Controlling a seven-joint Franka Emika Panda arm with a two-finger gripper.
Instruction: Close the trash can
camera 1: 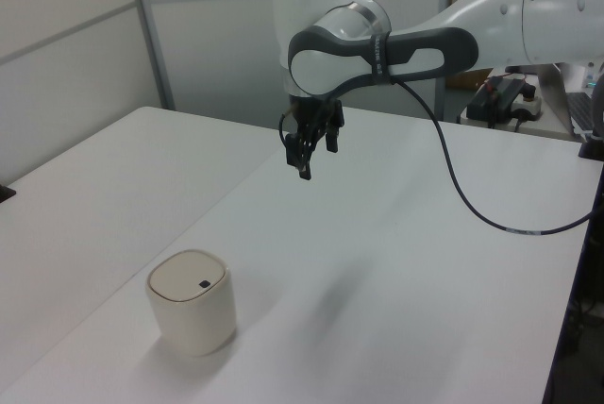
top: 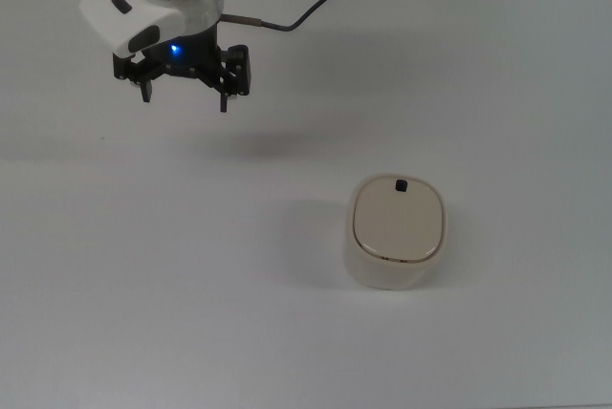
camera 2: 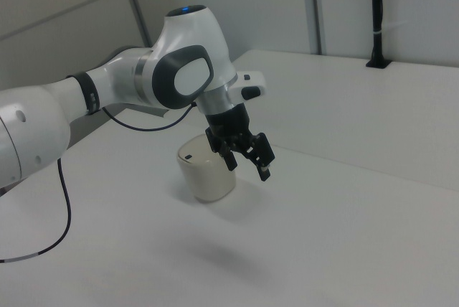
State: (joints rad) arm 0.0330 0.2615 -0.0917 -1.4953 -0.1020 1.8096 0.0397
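Trash can (top: 396, 231) lid flat; claw (top: 185, 101) spread, well apart

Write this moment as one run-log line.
gripper: open, empty, above table | trash can: lid flat, looks closed | contact: none

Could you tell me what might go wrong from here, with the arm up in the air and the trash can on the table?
1. The gripper hangs open, well away from the trash can, so a long move would be needed to reach it; a small aiming error could miss the lid.
2. The can looks small and stands free on the table; a sideways push might slide or tip it.
3. The lid already looks flat, so further pressing may only shove the can.
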